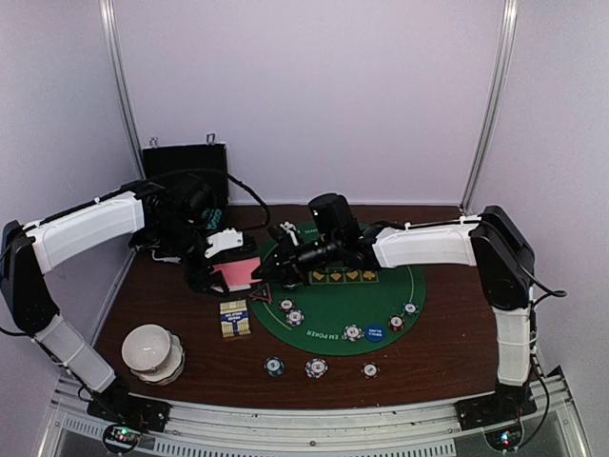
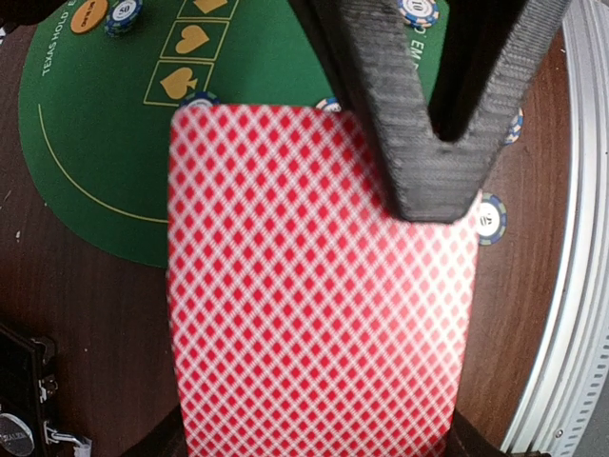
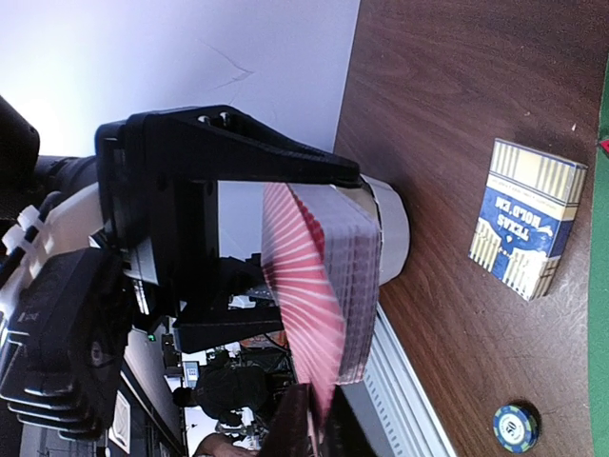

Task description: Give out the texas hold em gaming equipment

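My left gripper [image 1: 226,273] is shut on a deck of pink-backed cards [image 1: 238,274], held above the table's left part. The deck's back fills the left wrist view [image 2: 314,305]. My right gripper [image 1: 265,272] is shut on the edge of the top card [image 3: 309,286], which peels away from the deck [image 3: 357,286]; its fingers [image 3: 295,428] show at the bottom of the right wrist view. Striped chips [image 1: 295,317] lie on the green mat [image 1: 333,309], with more [image 1: 316,367] on the table in front of it. A blue button [image 1: 374,332] and a red-black triangle marker [image 1: 261,291] lie on the mat.
A blue-and-cream card box [image 1: 235,317] lies left of the mat, also in the right wrist view [image 3: 528,217]. A white domed bowl stack [image 1: 152,352] stands front left. A black case [image 1: 186,171] stands at the back left. An orange button [image 2: 88,13] lies on the mat.
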Available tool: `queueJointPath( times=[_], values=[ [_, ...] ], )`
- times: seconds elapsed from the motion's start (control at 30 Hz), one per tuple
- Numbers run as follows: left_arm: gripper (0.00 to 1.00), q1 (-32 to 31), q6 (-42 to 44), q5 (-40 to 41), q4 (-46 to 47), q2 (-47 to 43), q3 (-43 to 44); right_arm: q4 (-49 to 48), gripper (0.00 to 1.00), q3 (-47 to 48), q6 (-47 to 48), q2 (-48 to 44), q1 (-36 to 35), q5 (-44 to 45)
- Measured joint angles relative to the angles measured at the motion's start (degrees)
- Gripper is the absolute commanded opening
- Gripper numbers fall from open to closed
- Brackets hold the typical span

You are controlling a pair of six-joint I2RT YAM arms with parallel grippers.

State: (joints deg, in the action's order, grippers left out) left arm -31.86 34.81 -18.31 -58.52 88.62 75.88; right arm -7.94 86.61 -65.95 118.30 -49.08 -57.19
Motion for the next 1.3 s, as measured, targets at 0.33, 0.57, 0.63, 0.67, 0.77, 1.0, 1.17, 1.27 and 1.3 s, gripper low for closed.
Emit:
queueJointPath(
  times=[0.33, 0.57, 0.63, 0.67, 0.77, 1.0, 1.17, 1.27, 1.3],
  values=[
    [0.00, 1.0, 0.0, 0.9, 0.3, 0.0, 0.0, 0.4, 0.00, -1.0, 0.4, -0.1, 2.8, -1.9],
    [0.00, 2.1, 0.0, 1.4, 0.3, 0.0, 0.0, 4.6, 0.00, -1.0, 3.6, -1.5, 7.3, -2.0],
    [0.00, 2.3, 0.0, 1.5, 0.3, 0.0, -0.1, 6.2, 0.00, -0.5, 4.6, -1.3, 8.4, -1.9],
    [0.00, 2.3, 0.0, 1.6, 0.2, 0.0, -0.2, 7.1, 0.00, -0.1, 5.1, -1.1, 8.8, -1.9],
    [0.00, 2.4, 0.0, 1.6, 0.2, -0.2, -0.2, 10.7, 0.00, 4.3, 7.3, 1.1, 9.6, -1.7],
    [0.00, 2.5, 0.0, 1.6, 0.1, -1.2, -0.2, 16.8, 0.00, 16.7, 11.2, 10.6, 9.6, 0.2],
    [0.00, 2.5, 0.0, 1.5, 0.0, -1.5, -0.5, 22.3, 0.00, 24.1, 13.7, 18.4, 9.6, 2.7],
    [0.00, 2.5, 0.0, 1.5, 0.0, -1.5, -0.7, 25.4, 0.01, 27.6, 15.0, 21.8, 9.6, 4.4],
    [0.00, 2.5, 0.0, 1.4, 0.0, -1.5, -0.7, 26.5, 0.03, 28.8, 15.3, 22.9, 9.6, 5.0]
  ],
)
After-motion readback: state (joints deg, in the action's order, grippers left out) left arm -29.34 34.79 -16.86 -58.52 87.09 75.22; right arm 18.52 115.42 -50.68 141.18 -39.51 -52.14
